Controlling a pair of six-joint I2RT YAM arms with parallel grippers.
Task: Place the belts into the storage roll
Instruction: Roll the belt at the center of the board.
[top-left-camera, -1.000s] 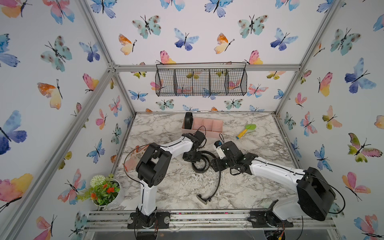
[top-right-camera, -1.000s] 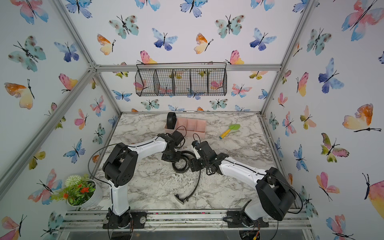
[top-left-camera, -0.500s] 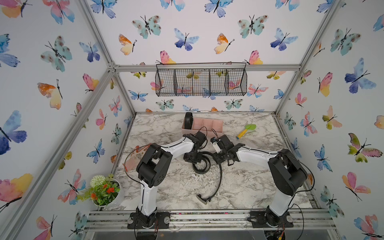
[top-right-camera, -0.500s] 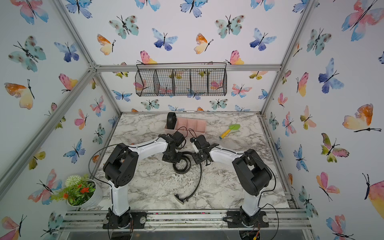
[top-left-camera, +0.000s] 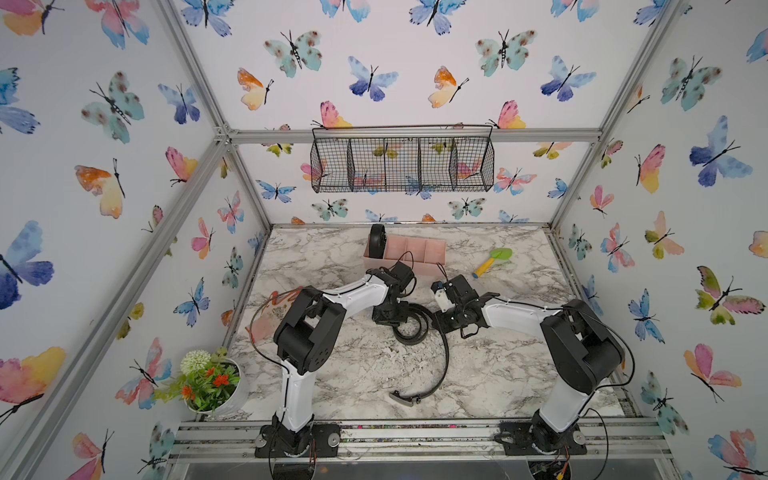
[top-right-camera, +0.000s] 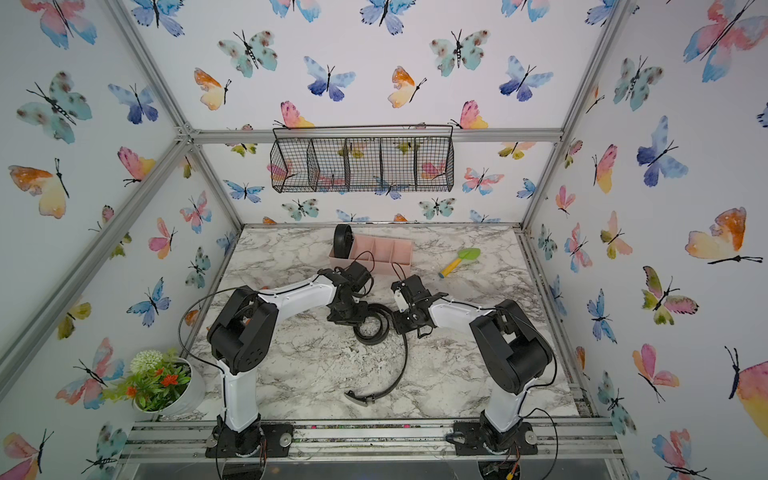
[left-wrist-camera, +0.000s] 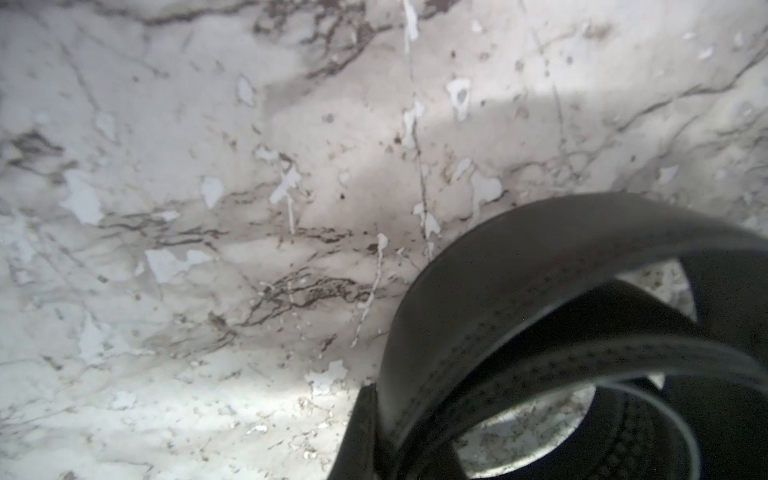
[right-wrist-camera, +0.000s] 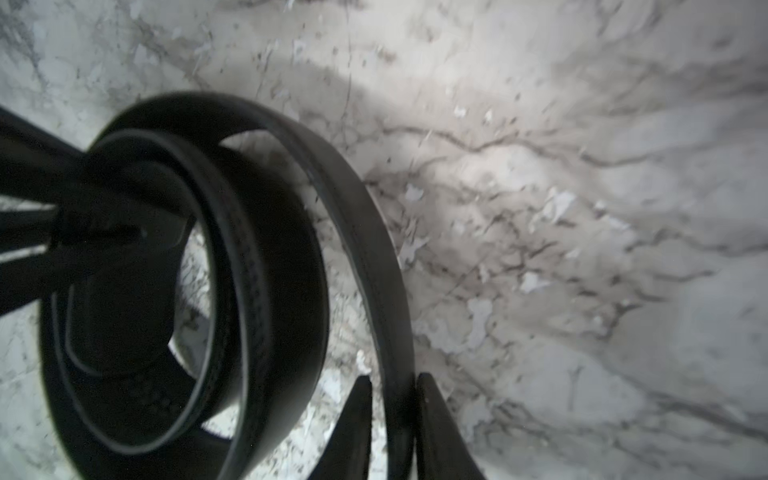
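half-coiled black stitched belt (right-wrist-camera: 270, 257), clamped by left claw (top-left-camera: 392, 319)

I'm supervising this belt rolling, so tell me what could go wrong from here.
1. The half-rolled belt is pinched by the left end effector; its loose loops could spring open.
2. Its long tail, ending in the buckle, lies on the table and could drag or snag when lifted.

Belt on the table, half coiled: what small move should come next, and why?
Probably sweep the right tool around the coil, winding more of the belt on. It is closing on the strap just outside the coil, which the left tool pinches, and a long tail curves loose across the table to the buckle.
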